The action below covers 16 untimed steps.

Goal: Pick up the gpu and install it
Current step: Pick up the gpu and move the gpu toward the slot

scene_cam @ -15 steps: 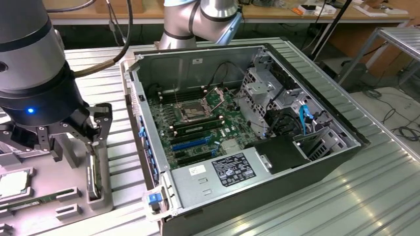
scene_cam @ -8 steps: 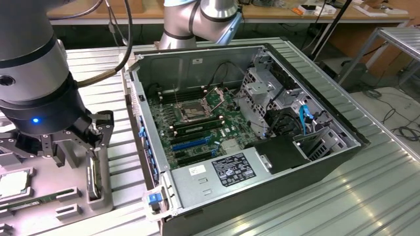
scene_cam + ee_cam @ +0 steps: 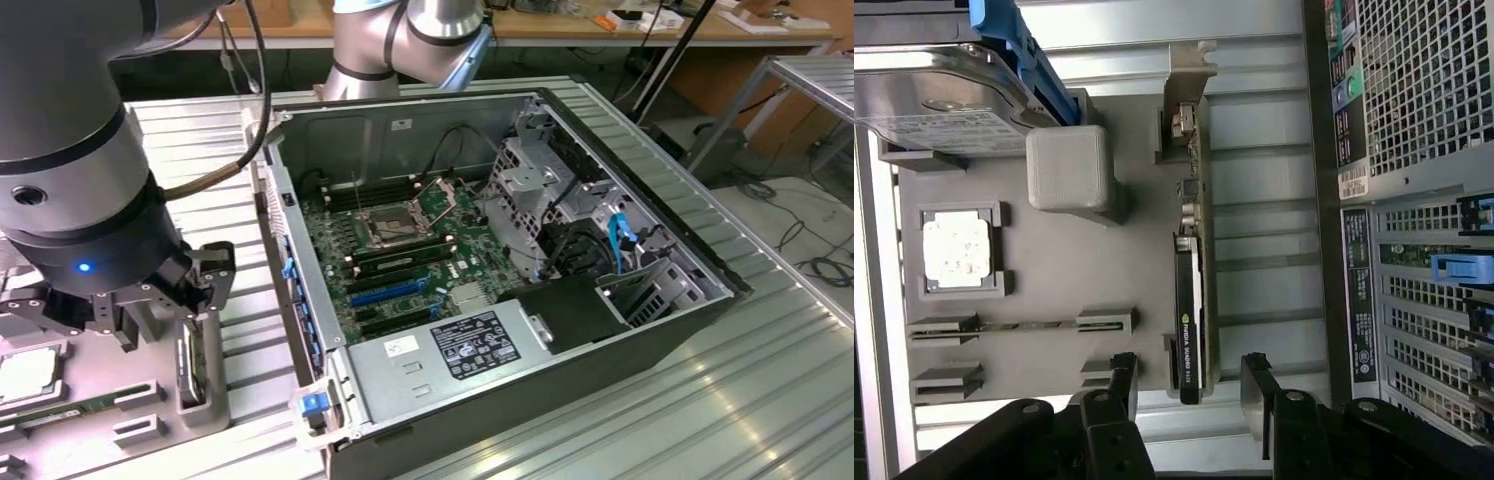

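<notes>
gpu [image 3: 1190, 300] stands on edge in slot of gray tray [image 3: 1074, 270], beside open pc case [image 3: 534, 300], not yet lifted. gripper [image 3: 1189, 392] sits over card's end away from bracket; fingers [image 3: 1122, 385] spread wide, one each side, not touching.

card looks light, stiff and thin, likely fragile at fan, bare board and contact edge.

best hold, by judgement: flat faces across black cooler, off fan blades.

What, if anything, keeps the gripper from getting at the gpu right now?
Probably nothing, so yes: the gripper is open, its fingers sit to either side of the gpu, which stands on edge in the tray, and nothing lies between them.
</notes>
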Tool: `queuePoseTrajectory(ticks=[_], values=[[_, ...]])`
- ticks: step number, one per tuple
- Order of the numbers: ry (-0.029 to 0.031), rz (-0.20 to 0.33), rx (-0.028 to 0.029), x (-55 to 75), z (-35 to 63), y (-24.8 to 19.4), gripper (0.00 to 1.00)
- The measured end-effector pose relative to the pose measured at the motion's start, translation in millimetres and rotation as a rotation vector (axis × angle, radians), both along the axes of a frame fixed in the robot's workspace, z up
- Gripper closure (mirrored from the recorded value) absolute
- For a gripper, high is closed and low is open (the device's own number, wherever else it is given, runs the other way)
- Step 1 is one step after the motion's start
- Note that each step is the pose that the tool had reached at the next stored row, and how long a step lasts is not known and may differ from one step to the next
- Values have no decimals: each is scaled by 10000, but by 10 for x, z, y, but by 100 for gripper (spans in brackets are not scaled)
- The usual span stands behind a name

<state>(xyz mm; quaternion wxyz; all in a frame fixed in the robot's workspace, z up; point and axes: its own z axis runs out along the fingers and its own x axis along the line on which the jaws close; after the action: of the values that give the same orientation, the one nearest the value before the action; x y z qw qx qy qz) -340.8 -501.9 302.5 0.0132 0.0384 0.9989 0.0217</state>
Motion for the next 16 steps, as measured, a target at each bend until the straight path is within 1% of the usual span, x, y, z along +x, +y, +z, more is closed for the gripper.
queuePoseTrajectory(ticks=[9, 16], values=[[-2, 0, 0, -1, -124, -22, 46], [-5, 0, 0, -1, -251, -31, 46]])
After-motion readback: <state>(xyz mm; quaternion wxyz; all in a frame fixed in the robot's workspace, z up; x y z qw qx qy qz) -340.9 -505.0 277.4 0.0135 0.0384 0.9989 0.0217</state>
